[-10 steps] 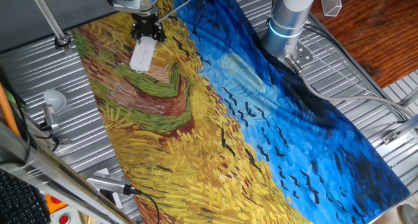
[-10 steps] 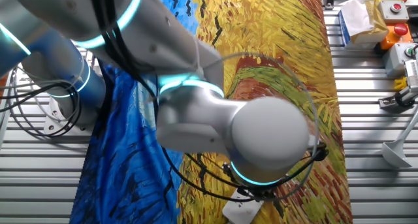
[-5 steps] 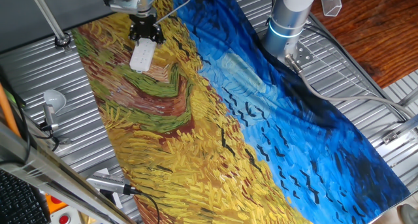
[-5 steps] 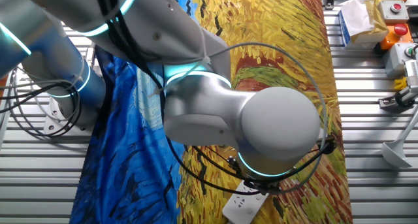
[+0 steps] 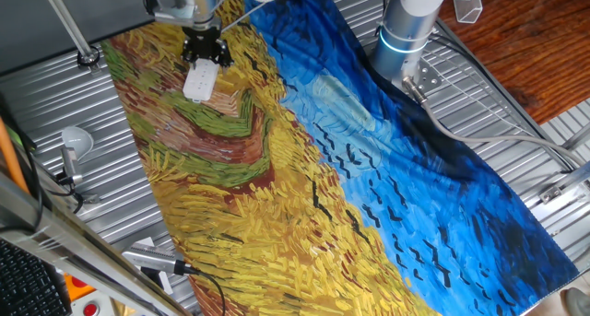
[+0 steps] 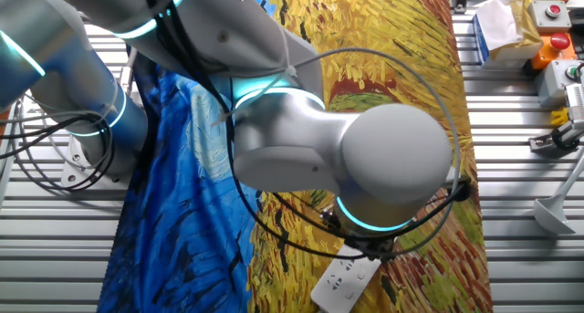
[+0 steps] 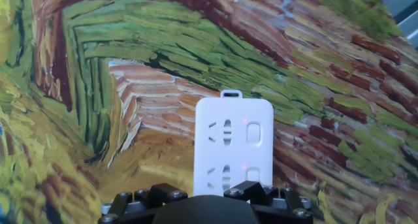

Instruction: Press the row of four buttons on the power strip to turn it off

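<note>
The white power strip (image 5: 199,81) lies on the painted cloth (image 5: 277,169), near its far left corner. My gripper (image 5: 205,54) hovers right over the strip's far end, fingers pointing down; the fingertips are too small to show a gap. In the hand view the power strip (image 7: 234,142) runs away from the black gripper body (image 7: 199,208), and two of the buttons (image 7: 253,132) show on its right side, each with a small red light beside it. In the other fixed view the power strip (image 6: 345,278) pokes out under the arm's wrist, which hides the fingers.
A grey metal tool with a black cord (image 5: 152,259) lies off the cloth at the front left. A metal stand (image 5: 74,146) sits on the slatted table (image 5: 55,95) to the left. The arm's base (image 5: 406,30) stands at the back right. Boxes with red buttons (image 6: 547,16) lie beyond the cloth's edge.
The hand has crept a little along the strip toward its middle, and the wrist has swung so that more of the strip shows in the other fixed view. The strip has not moved.
</note>
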